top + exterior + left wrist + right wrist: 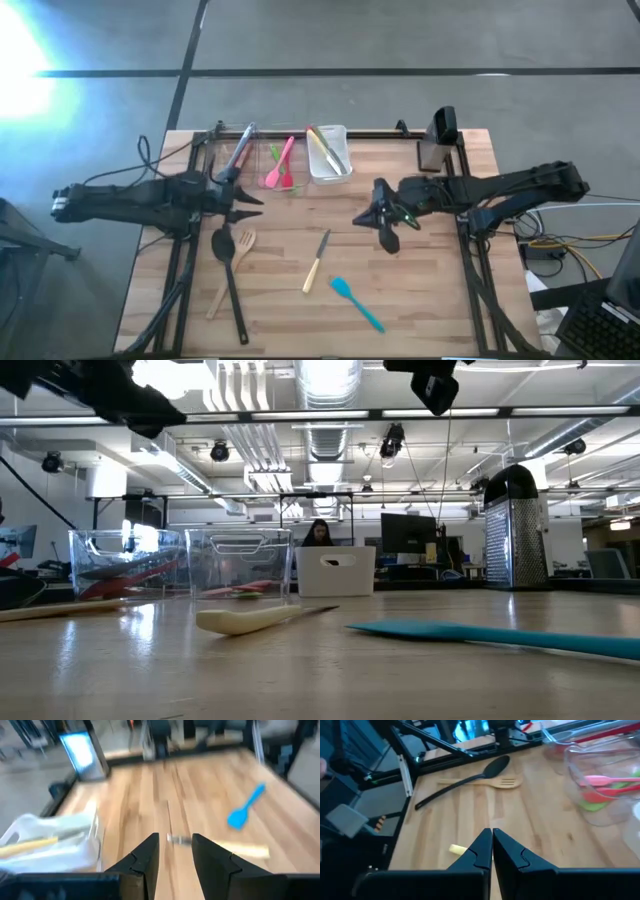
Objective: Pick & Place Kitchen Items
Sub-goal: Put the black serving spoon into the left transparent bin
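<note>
1. Table [420, 300] of pale wood carries the whole job; both my arms hang above it, neither holding anything.
2. My left gripper [250, 205] hovers at the left side, fingers [145, 857] standing apart with nothing between them. My right gripper [362, 219] hovers right of centre, fingers pressed together and empty.
3. Three bins stand in a row at the far edge. The left clear bin [232, 150] holds red and grey utensils; the middle clear bin [283, 162] holds a pink spatula and green pieces; the white bin [328, 152] holds metal-bladed knives.
4. Four items lie loose. The black spoon [228, 270] and wooden fork [232, 270] lie touching, just beside my left gripper on its near side, handles running toward the near edge.
5. The cream-handled knife [317, 262] lies at centre, between my two grippers, long axis near-to-far with a slight tilt. I judge my right gripper slightly nearer.
6. The teal spatula [356, 302] lies toward the near edge, set diagonally, well apart from both grippers.
</note>
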You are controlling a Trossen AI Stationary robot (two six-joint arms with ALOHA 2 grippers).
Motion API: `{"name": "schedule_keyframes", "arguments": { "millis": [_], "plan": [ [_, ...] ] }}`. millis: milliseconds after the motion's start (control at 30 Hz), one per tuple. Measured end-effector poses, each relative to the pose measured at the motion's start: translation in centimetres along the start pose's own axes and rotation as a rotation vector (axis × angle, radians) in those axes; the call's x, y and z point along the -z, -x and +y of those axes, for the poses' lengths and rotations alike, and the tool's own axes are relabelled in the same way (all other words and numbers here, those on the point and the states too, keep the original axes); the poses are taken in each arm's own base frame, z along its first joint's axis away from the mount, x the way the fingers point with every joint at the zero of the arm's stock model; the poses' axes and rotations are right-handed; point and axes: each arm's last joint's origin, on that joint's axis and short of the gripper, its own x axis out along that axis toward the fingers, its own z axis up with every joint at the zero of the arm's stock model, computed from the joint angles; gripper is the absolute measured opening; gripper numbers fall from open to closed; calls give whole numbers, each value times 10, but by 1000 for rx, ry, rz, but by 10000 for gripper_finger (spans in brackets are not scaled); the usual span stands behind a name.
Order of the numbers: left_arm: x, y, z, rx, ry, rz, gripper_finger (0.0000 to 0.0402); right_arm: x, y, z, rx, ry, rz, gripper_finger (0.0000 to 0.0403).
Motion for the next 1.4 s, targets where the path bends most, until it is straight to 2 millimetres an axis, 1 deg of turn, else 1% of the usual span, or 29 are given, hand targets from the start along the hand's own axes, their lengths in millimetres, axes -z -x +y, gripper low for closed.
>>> {"name": "schedule_keyframes", "arguments": {
  "millis": [167, 300, 467, 700, 833, 967, 1400],
  "plan": [
    [-27, 16, -1, 61, -34, 183, 119, 7, -4, 1, 42, 7, -43, 8],
    [-42, 19, -8, 151, -104, 319, 119, 8, -5, -1, 100, -23, -61, 8],
    [-53, 7, -26, 302, -224, 475, 119, 6, -4, -1, 118, -46, -82, 8],
    [-65, -13, -62, 465, -384, 624, 119, 3, -3, -2, 178, -49, -124, 8],
    [-64, -20, -82, 478, -494, 696, 119, 2, -3, -2, 182, -49, -129, 8],
    [-59, -27, -102, 454, -600, 738, 119, 2, -4, -2, 177, -51, -140, 8],
    [-32, -50, -163, 507, -687, 887, 120, 2, -4, -2, 176, -78, -138, 8]
  ]
}}
